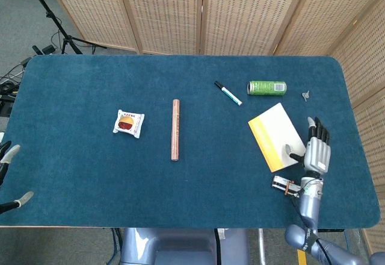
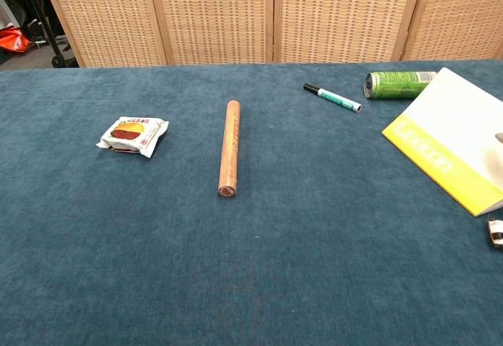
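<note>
Booklet (image 1: pixel 276 143), yellow spine edge, lies closed and flat on the tabletop (image 1: pixel 90 174) at the right side. Head view: right hand (image 1: pixel 315 150) sits just beside its lower right corner, fingers apart and straight, holding nothing; thumb tip looks to touch or nearly touch the cover, cannot tell which. Small black and orange item (image 1: pixel 283 184) lies just below the booklet, near the wrist. Green can (image 1: pixel 266 87) on its side and marker (image 1: pixel 228 93) are above the booklet, apart from it; tiny metal clip (image 1: pixel 306 96) right of the can. Copper-coloured rod (image 1: pixel 175 129) at centre, snack packet (image 1: pixel 129 123) to its left. Left hand (image 1: pixel 8 174) only peeks in at the left edge, open and empty.

Chest view: booklet (image 2: pixel 456 145) flat, can (image 2: pixel 396 84) behind it, marker (image 2: pixel 332 97), rod (image 2: pixel 229 148), packet (image 2: pixel 132 135). Right hand barely visible at the right edge.

Judgement: any further handling should keep the open palm low and clear of the small item by the wrist.
</note>
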Available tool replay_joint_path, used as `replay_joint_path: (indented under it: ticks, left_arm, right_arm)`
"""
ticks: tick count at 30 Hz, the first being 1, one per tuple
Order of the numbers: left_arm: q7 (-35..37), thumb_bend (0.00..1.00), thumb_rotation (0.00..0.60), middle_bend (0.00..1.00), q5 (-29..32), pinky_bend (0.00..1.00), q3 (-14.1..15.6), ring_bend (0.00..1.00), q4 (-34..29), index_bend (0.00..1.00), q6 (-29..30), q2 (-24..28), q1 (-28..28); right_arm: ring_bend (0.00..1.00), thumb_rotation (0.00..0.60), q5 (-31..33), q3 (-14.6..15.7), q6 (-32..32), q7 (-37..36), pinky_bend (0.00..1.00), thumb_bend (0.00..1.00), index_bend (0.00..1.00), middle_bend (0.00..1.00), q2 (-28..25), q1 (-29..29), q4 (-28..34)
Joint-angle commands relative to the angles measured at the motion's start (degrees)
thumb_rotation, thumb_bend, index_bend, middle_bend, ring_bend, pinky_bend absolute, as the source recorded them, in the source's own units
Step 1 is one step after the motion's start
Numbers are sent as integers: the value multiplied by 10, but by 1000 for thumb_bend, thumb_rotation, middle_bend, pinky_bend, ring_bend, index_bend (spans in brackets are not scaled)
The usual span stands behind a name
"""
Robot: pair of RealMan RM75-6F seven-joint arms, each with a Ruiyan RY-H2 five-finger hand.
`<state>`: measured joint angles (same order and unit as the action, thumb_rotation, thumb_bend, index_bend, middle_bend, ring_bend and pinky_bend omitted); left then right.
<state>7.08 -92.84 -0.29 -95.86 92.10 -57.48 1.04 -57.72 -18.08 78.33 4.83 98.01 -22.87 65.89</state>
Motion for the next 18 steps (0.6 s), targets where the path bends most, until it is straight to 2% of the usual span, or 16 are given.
replay_joint_path:
  ticks: [1,7,13,18]
  left_arm:
    - [-2,0,600,0,-1,0,0,0,0,0,2,-1,-1]
    - [-5,0,600,0,-2,0,1,0,0,0,2,-2,-1]
    - [-10,0,600,0,-4,0,2,0,1,0,4,-4,-3]
    - [-22,0,600,0,-2,0,-1,0,2,0,6,-9,-2]
  right_arm:
    - [0,600,-82,52,63,63,0,0,0,0,-57,15,2]
    - [0,600,-158,94,103,52,0,0,0,0,-129,45,67]
    - [0,600,-291,174,141,-34,0,0,0,0,-227,81,119]
    - [0,600,-324,197,156,-24,0,0,0,0,-260,105,139]
